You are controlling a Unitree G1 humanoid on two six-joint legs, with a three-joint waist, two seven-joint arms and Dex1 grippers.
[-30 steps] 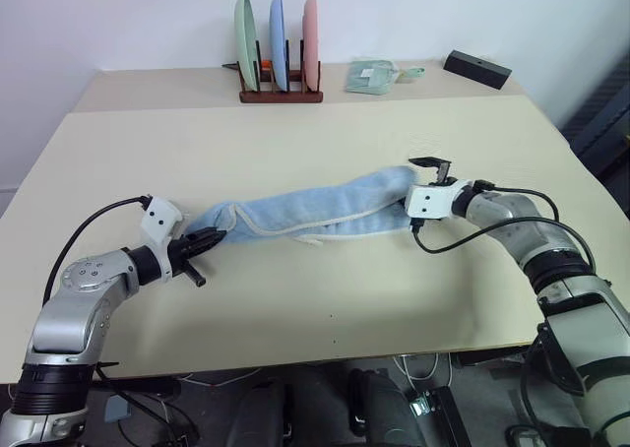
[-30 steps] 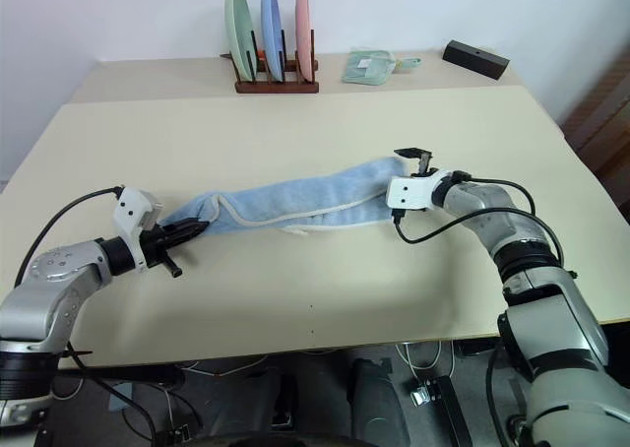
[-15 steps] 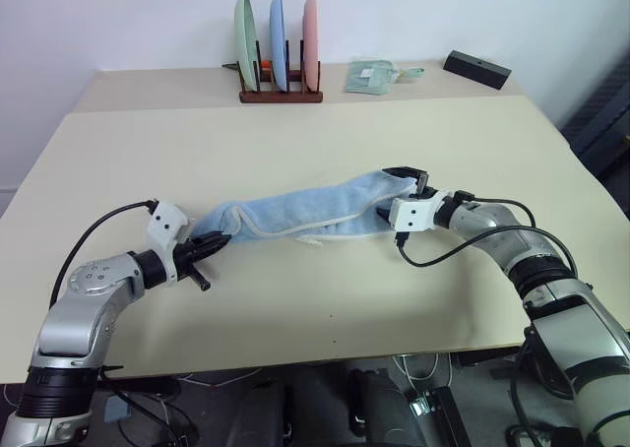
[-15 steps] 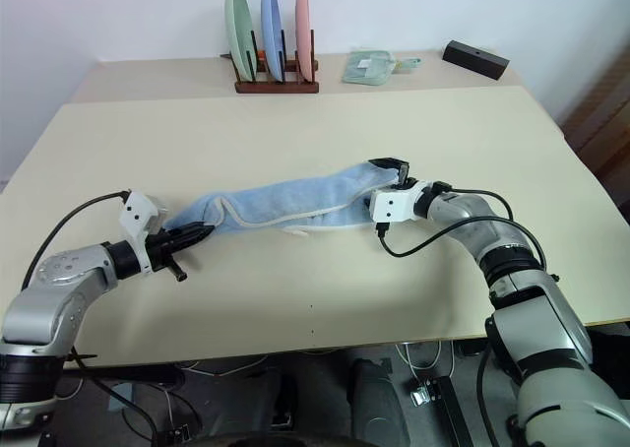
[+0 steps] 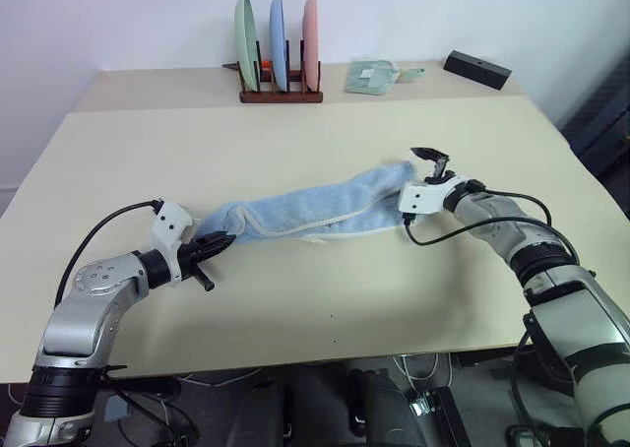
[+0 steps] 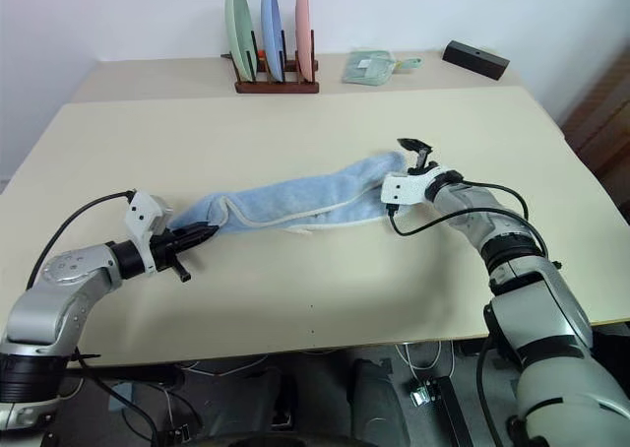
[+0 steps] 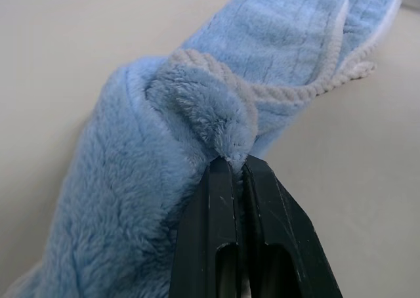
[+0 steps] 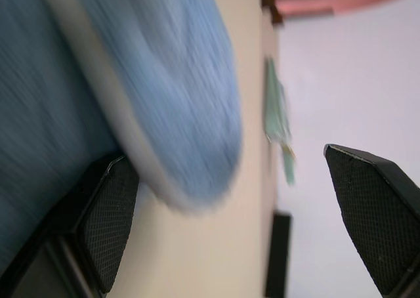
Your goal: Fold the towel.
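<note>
Left wrist view showing left gripper [image 7: 235, 170] pinching the towel [image 5: 315, 211] corner, eye views showing right gripper [image 5: 425, 167] gaping wide at far-right end, needing a deep bite before lifting.

A pale beige table [image 5: 295, 299] is set against a plain white wall [image 5: 118, 19]; a second, narrower tabletop [image 5: 157, 85] is butted behind it, and dark floor [image 5: 325, 403] is seen below

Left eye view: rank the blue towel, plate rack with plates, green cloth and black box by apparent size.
1. towel
2. plate rack with plates
3 and 4. black box and green cloth: look alike, so not ranked. All three back items sit farther from the camera.
</note>
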